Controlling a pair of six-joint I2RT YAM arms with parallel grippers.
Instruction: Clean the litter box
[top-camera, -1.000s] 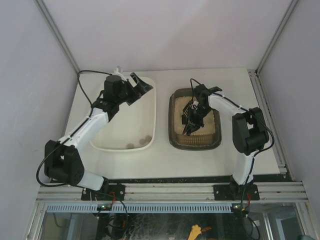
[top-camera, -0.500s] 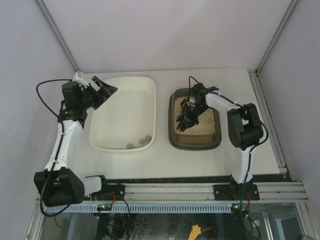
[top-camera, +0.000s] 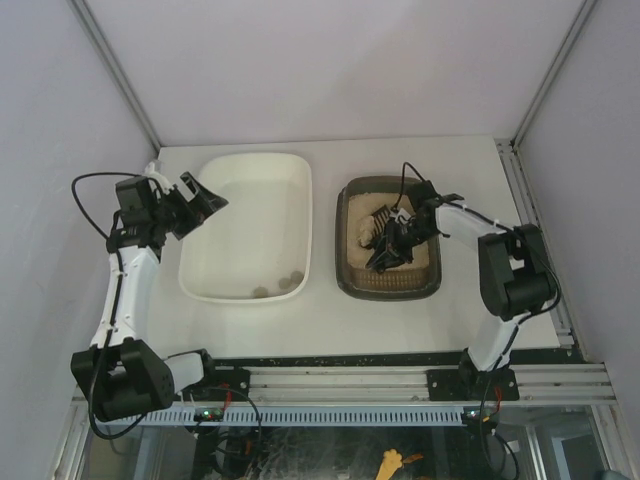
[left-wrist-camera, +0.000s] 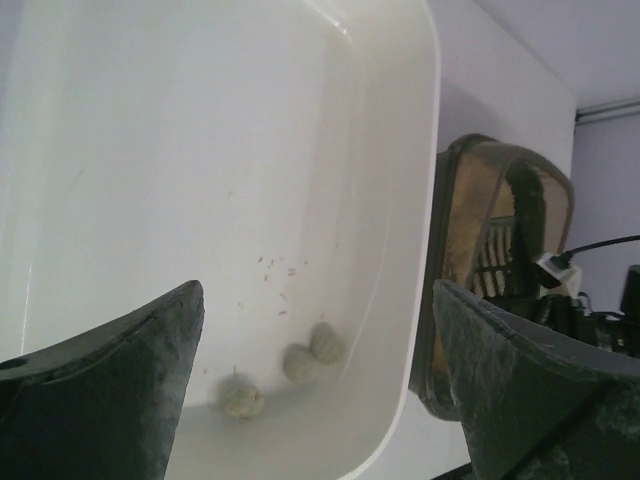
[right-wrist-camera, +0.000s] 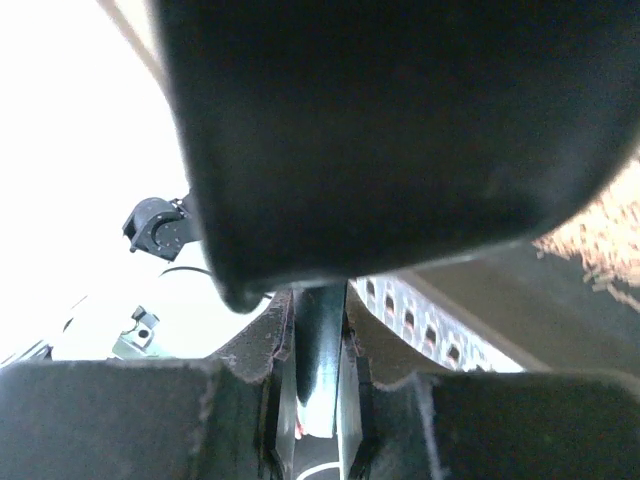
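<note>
Narrow gap between tub (top-camera: 250, 220) and litter box (top-camera: 390, 290); scoop (right-wrist-camera: 400, 120) inside it

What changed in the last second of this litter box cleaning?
The left end effector swung left, from over the cream-white tub to its left rim, open and empty. The right end effector, shut on the black slotted scoop, shifted slightly over the litter box, elbow swinging outward. Tub, litter box and the three clumps stayed put.
</note>
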